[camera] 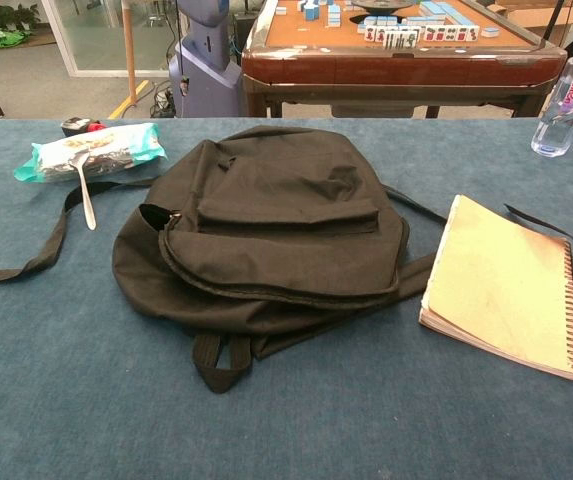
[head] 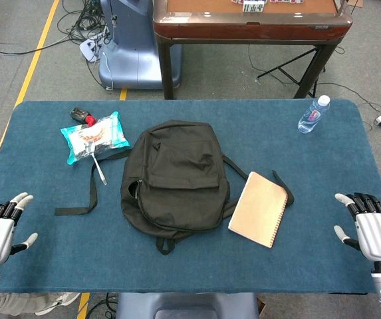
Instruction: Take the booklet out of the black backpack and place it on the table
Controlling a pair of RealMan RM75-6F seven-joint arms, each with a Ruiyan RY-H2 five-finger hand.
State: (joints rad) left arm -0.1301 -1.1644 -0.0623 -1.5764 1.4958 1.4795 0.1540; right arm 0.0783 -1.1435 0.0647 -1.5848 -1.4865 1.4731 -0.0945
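1. Both hands are at the near edge, closest to the camera. The left hand (head: 0, 229) hovers over the near left corner with its fingers spread wide and nothing in it. The right hand (head: 370, 226) hovers over the near right corner, also spread wide and holding nothing. Only the head view shows them.
2. Under everything is the big blue tabletop (head: 37, 279).
3. Next in size is the black backpack (head: 173, 176). It lies flat in the middle of the tabletop, and its straps trail out to the left and to the right.
4. Smaller is the booklet (head: 260, 208), tan with a spiral edge. It lies flat on the tabletop, out of the backpack and just beside its right side. One corner sits near a strap.
5. Smaller again is a snack packet (head: 94, 136), blue-green and white, left of the backpack.
6. A clear water bottle (head: 313, 114) stands upright near the far right corner, well apart from the booklet.
7. A spoon (camera: 84, 185) lies on the packet, its handle pointing toward the near side.
8. A small black and red thing (head: 82, 115) lies just behind the packet. I cannot tell what it is.
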